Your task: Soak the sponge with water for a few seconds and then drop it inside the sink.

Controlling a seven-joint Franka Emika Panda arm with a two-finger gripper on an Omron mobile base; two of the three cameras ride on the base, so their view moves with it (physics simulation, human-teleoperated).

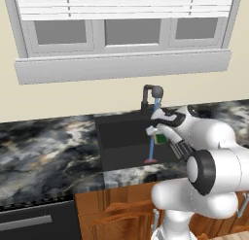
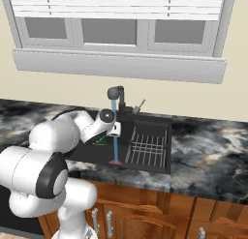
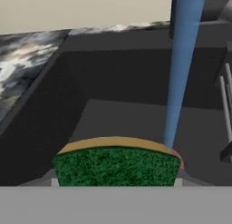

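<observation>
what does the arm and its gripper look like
The arm is glossy white with rounded, bulbous links and dark grey to black rings at the joints. The gripper at its end is small, white with dark parts. No loose cables or markings are visible.

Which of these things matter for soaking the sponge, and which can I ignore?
In play: sponge, held in the tool; water; sink; faucet.
Ignore: dish rack; marble counter; window; cabinet doors.

From my feed the gripper (image 1: 156, 133) is clamped on the sponge (image 1: 159, 137) above the sink (image 1: 124, 137), just beside the water (image 1: 152, 137) falling from the faucet (image 1: 151, 95).
</observation>
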